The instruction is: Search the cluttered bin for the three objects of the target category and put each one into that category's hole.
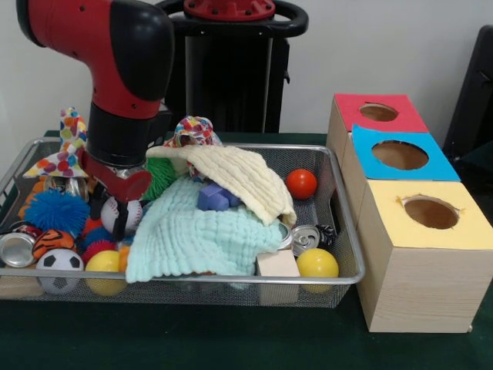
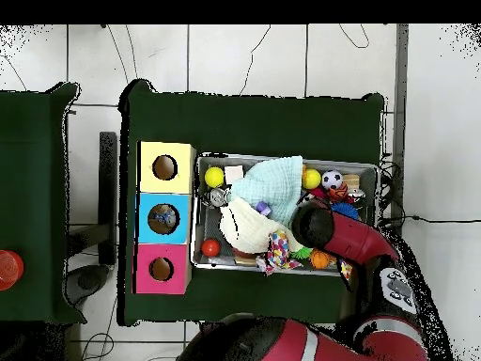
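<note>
Nearest: wire-mesh metal bin point(image 1: 339, 275) of clutter, search under way.
Red-and-black gripper point(image 1: 115, 220) lowered beside white baseball point(image 1: 123, 213), black fingers spread either side, not yet clamped; next: close, lift, carry to three coloured-top wooden hole boxes point(image 1: 408, 223).

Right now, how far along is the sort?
Done: nothing evident; the red and yellow holes look empty, the blue hole unclear. In hand: gripper is down in the wire bin beside the baseball, grasp unclear. Left: apparently all three.
</note>
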{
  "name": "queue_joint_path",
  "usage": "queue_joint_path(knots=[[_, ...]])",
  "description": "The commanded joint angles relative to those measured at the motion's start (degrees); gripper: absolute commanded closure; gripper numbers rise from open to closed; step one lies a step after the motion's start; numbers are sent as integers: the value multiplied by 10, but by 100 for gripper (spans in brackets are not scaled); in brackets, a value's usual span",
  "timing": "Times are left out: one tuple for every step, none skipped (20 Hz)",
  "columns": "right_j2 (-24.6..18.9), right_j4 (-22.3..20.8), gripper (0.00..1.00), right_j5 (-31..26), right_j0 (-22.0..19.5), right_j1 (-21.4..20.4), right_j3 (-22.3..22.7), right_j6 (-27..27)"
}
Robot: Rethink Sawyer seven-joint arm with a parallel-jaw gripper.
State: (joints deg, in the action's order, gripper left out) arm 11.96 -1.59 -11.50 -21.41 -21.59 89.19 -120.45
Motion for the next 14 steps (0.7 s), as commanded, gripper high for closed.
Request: queue_joint_path(knots=[[-41, 31, 0, 22, -4, 42, -16, -93], [-49, 33, 0, 24, -8, 39, -11, -92], [-56, 34, 0, 25, -12, 36, -6, -92], [-69, 38, 0, 24, -17, 26, 3, -91], [-77, 41, 0, 26, -20, 22, 6, -92], [-88, 48, 0, 25, -22, 20, 6, -94], [-86, 52, 0, 15, -17, 20, 1, -94], [-69, 60, 0, -16, -1, 17, -10, -94], [-62, 62, 0, -30, 5, 16, -15, -92], [-54, 60, 0, -52, 13, 10, -22, -84], [-56, 60, 0, -60, 13, 7, -24, -79], [-59, 60, 0, -69, 14, 2, -27, -73], [-59, 64, 0, -74, 16, 0, -27, -75], [-59, 69, 0, -76, 20, -3, -27, -79]])
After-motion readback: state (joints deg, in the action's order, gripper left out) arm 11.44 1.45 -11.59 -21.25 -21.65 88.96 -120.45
